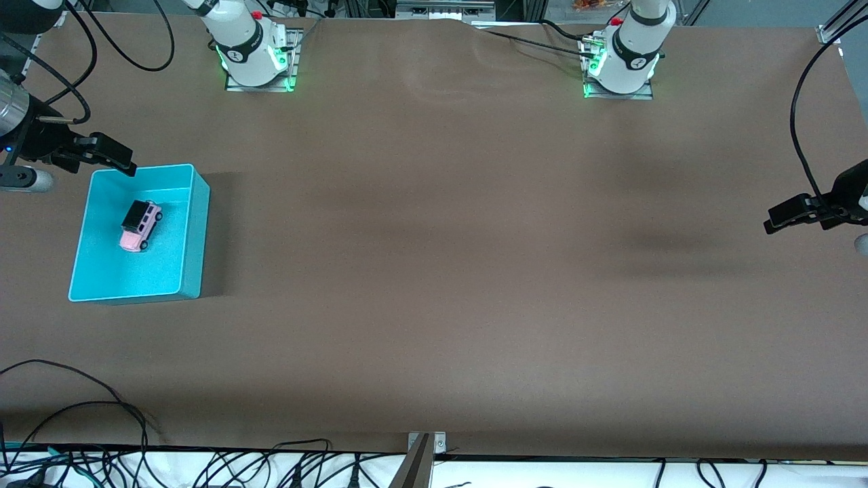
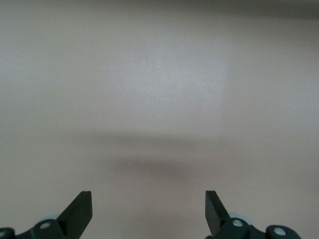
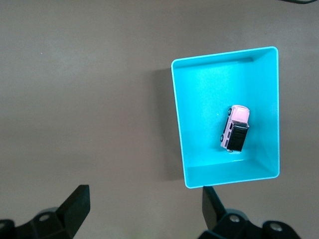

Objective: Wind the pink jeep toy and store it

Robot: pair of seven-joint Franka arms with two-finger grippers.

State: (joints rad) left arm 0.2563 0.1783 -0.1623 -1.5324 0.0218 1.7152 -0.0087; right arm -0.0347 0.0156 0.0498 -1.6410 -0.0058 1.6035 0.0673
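The pink jeep toy (image 1: pixel 141 226) stands on its wheels inside the turquoise bin (image 1: pixel 195 224), toward the right arm's end of the table. It also shows in the right wrist view (image 3: pixel 237 128), in the bin (image 3: pixel 199 114). My right gripper (image 1: pixel 121 161) is open and empty, up in the air over the table just off the bin's corner that lies nearest the robot bases; its own view (image 3: pixel 146 196) shows the fingers wide apart. My left gripper (image 1: pixel 776 220) is open and empty, waiting over bare table at the left arm's end (image 2: pixel 148 199).
The brown table stretches bare between the bin and the left gripper. The two arm bases (image 1: pixel 256 54) (image 1: pixel 620 64) stand along the table's back edge. Cables (image 1: pixel 102 420) and a metal bracket (image 1: pixel 424 444) lie along the edge nearest the front camera.
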